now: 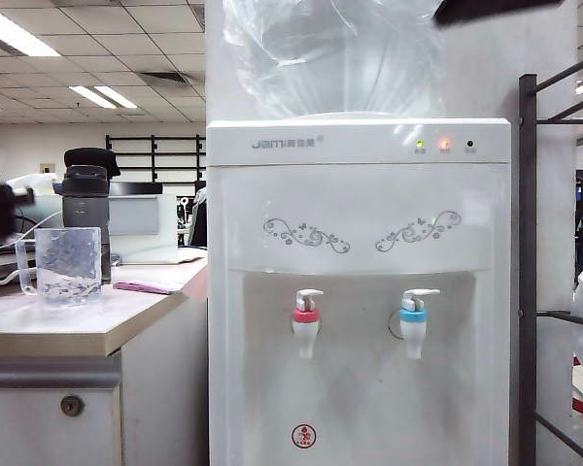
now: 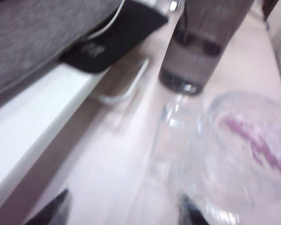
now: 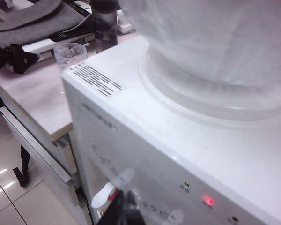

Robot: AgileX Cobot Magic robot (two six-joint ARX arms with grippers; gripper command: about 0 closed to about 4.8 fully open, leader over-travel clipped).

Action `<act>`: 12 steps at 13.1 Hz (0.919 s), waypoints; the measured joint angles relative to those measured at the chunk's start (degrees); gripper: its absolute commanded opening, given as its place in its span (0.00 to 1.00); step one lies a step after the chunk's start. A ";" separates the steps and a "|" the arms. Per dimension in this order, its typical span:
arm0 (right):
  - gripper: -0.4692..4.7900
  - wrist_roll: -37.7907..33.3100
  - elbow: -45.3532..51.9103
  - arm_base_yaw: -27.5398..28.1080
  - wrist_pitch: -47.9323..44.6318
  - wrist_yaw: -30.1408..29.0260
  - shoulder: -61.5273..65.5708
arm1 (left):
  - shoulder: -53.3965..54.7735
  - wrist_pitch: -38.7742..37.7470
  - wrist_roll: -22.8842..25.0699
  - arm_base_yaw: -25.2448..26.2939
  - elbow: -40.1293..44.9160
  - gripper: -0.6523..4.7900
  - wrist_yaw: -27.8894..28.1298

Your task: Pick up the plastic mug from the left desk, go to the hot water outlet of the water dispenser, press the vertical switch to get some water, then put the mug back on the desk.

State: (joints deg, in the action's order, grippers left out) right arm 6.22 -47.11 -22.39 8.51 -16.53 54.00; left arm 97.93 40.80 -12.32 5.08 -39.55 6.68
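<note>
We read "Jami" logo (image 1: pixel 283 143) on water dispenser (image 1: pixel 360 223). Left claw (image 2: pixel 124 213) stood wide beside plastic mug (image 2: pixel 239 159) on counter (image 1: pixel 68 325). Right claw (image 3: pixel 124 211) closed, above dispenser front.

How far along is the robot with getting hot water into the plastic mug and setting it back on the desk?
Nearly done. The plastic mug stands on the left desk beside the dark tumbler, away from the hot water outlet; whether it holds water is unclear. In the left wrist view the left gripper sits by the mug with fingers apart, apparently not gripping. The right gripper hangs shut by the water dispenser. Left: pulling clear.
</note>
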 measured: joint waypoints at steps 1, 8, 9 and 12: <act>0.09 -0.02 0.00 0.00 1.64 0.00 -2.62 | -4.09 -4.39 0.02 0.00 0.90 0.12 -0.02; 0.09 -4.33 8.13 -0.02 14.21 0.33 -32.85 | -50.82 -26.56 -0.28 -0.85 10.23 0.11 -5.77; 0.09 -4.81 14.84 -0.02 14.43 0.17 -41.40 | -64.57 -40.30 -0.24 -0.85 10.62 0.11 -9.46; 0.09 -8.35 31.08 -0.04 2.05 0.02 -46.88 | -82.44 -45.72 -6.95 -0.87 21.90 0.11 -10.32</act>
State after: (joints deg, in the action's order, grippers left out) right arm -2.13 -16.03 -22.44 10.57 -16.51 7.11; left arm 15.49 -4.93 -19.27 4.21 -17.65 -3.64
